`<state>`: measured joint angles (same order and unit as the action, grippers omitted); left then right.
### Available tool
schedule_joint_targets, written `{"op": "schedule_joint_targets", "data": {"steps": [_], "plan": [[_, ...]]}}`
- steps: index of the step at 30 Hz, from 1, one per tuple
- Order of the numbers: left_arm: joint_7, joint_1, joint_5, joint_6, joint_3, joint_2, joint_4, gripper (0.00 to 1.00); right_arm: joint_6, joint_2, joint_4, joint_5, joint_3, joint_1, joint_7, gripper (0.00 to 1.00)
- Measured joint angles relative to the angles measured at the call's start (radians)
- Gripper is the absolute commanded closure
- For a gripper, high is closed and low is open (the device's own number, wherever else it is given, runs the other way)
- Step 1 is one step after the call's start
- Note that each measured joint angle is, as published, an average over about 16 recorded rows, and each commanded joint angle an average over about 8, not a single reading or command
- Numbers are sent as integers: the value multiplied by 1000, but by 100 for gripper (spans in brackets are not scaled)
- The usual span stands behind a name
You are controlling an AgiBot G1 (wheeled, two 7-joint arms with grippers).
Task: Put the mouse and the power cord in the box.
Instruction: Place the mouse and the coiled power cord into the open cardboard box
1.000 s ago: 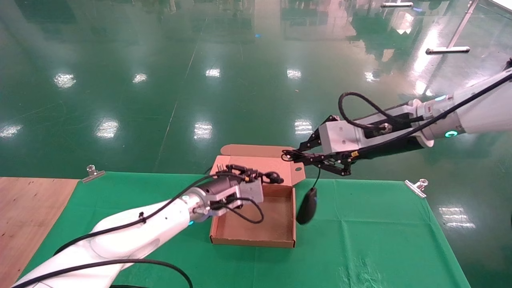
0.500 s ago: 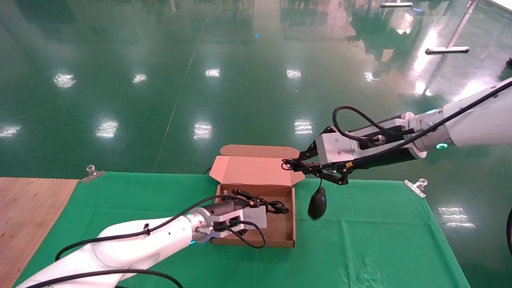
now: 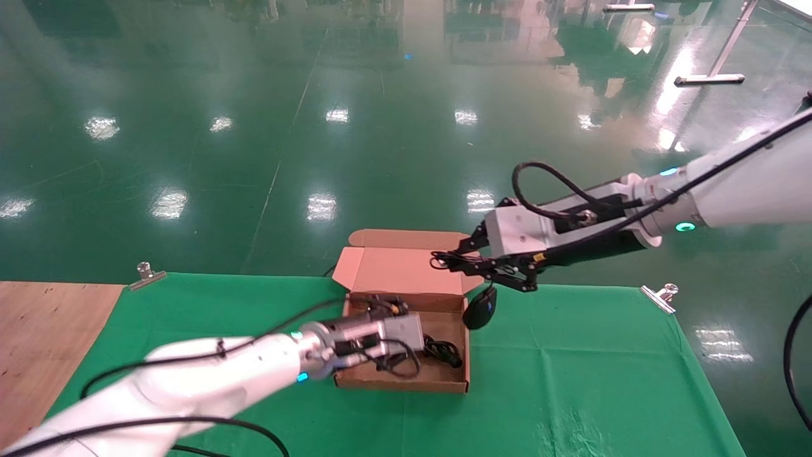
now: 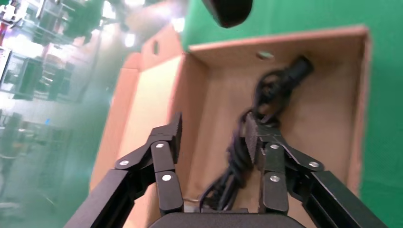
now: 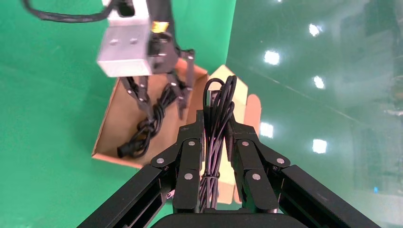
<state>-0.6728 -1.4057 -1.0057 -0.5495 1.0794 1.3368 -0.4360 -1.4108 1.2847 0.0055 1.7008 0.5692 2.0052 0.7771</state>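
Note:
The box (image 3: 406, 383) stands open on the green cloth, its lid flap raised at the back. The power cord (image 3: 444, 352) lies inside on the floor of the box (image 4: 357, 99). My left gripper (image 3: 406, 317) reaches down into the box and is open; in the left wrist view the power cord (image 4: 275, 90) runs past one finger of the left gripper (image 4: 214, 135). My right gripper (image 3: 453, 261) hovers by the lid's right corner. This right gripper (image 5: 216, 118) is shut on the mouse's bundled cable (image 5: 217, 102). The mouse (image 3: 479, 308) dangles below, just outside the box's right wall.
A green cloth (image 3: 583, 362) covers the table, held by metal clips (image 3: 660, 297) at the back right and back left (image 3: 147, 274). Bare wood (image 3: 44, 330) shows at the far left. Shiny green floor lies beyond the table's back edge.
My left gripper came down into the box with the power cord and opened, leaving the cord on the box floor. The right gripper moved left, and the hanging mouse swung toward the box.

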Motion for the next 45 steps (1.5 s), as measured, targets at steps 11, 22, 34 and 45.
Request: {"op": "schedule_joint_targets", "data": {"steps": [11, 22, 34, 45], "plan": [[-106, -8, 185, -332, -106, -174, 39, 0, 49, 64, 64, 5, 12, -31, -56, 100], [-196, 8, 297, -556, -186, -320, 150, 0, 144, 85, 243, -13, 81, -144, -167, 100], [-204, 21, 381, -728, -239, -403, 278, 0, 438, 90, 415, -69, 248, -328, -233, 100], [-221, 18, 403, -766, -253, -418, 365, 0, 619, 89, 523, -155, 434, -439, -277, 72]]}}
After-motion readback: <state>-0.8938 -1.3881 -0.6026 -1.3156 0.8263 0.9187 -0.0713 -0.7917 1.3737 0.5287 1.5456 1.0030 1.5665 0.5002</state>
